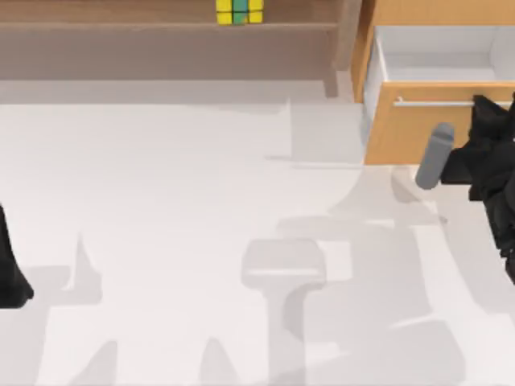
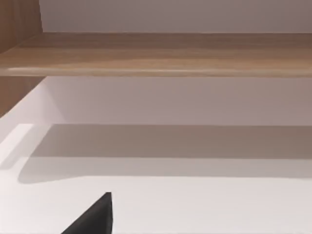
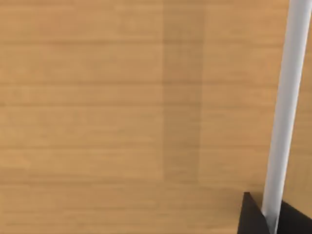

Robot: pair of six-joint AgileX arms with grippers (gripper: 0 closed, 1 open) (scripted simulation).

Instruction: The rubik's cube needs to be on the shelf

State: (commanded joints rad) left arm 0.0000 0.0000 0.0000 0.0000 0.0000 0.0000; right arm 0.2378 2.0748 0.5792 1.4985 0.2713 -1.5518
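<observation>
- Rubik's cube (image 1: 239, 11) sits on the shelf (image 1: 121, 16), at the far edge of the table, somewhat left of the shelf's upright post (image 1: 348, 40); yellow and green squares face up; it is free of both grippers.
- Shelf runs along the far side from the left edge to the post; shadowed recess beneath it; in the left wrist view the shelf board (image 2: 161, 53) spans the frame above the white table (image 2: 195, 204).
- Drawer cabinet (image 1: 418, 12) of orange wood stands at the far right, just beside the post; its drawer (image 1: 434, 52) is pulled out toward the near side, white interior exposed; drawer front (image 1: 410, 133) carries a silver bar handle (image 1: 451, 103).
- Right gripper (image 3: 267, 217) is at the drawer front, at the right edge of the table; in the right wrist view the bar handle (image 3: 287, 107) passes between two dark fingertips (image 3: 251, 217), so the fingers sit either side of the bar; whether they press on it cannot be told.
- Grey cylindrical part (image 1: 435, 157) of the right arm lies just near of the drawer front.
- Left arm (image 1: 12, 269) is parked at the left edge of the table, well apart from the shelf; one dark fingertip (image 2: 95, 217) shows in the left wrist view; finger state cannot be told.
</observation>
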